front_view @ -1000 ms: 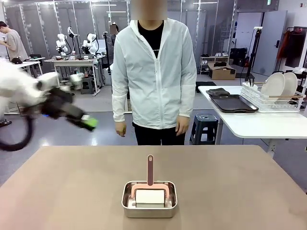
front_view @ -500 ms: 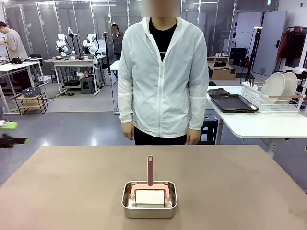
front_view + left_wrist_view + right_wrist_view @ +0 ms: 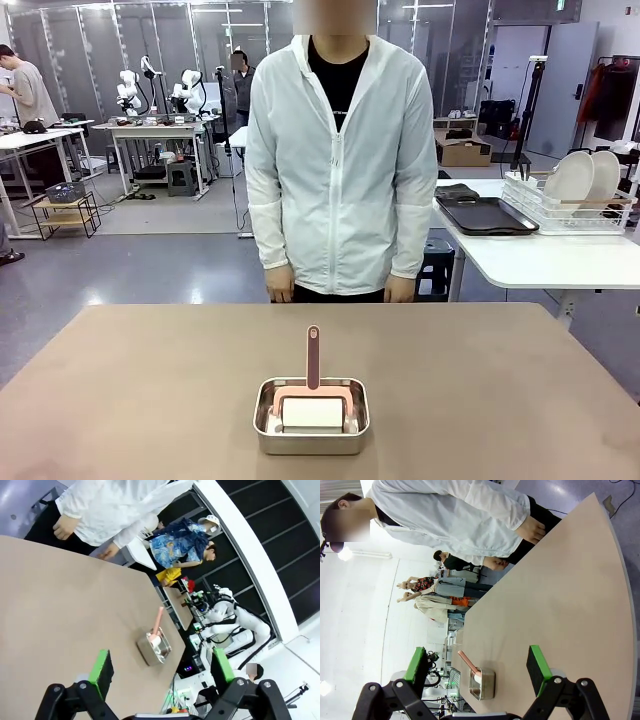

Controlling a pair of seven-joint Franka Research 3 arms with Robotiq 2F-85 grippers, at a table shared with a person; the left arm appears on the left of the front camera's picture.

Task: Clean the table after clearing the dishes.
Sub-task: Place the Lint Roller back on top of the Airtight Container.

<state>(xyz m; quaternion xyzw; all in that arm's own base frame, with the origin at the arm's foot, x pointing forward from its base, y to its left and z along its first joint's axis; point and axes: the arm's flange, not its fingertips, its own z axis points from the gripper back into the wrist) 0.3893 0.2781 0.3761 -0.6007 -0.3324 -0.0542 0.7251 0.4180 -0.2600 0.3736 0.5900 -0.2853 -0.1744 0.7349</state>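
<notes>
While the person in the white zip jacket (image 3: 340, 160) stood at the far edge with both arms hanging down, the large matte taupe-brown table (image 3: 500, 400) lay bare apart from one item. That item was a small rectangular steel pan (image 3: 311, 416), sitting near the robot's side of the table and close to the middle, with a pink-handled roller (image 3: 313, 380) resting in it, its handle pointing toward the person.

Over on the smaller white side table (image 3: 540, 260), to the right and behind, the round white plates (image 3: 580, 178) stood upright in a white wire rack (image 3: 565, 212), and the dark brown handled tray (image 3: 485, 216) lay flat just beside that rack.

From the left wrist view, the left gripper (image 3: 159, 666) hung above the table with its green-padded fingers spread wide and nothing between them; the steel pan showed past the fingers. From the right wrist view, the right gripper (image 3: 477, 669) was likewise spread wide and empty, above the tabletop, the pan again visible between its pads and farther off.
</notes>
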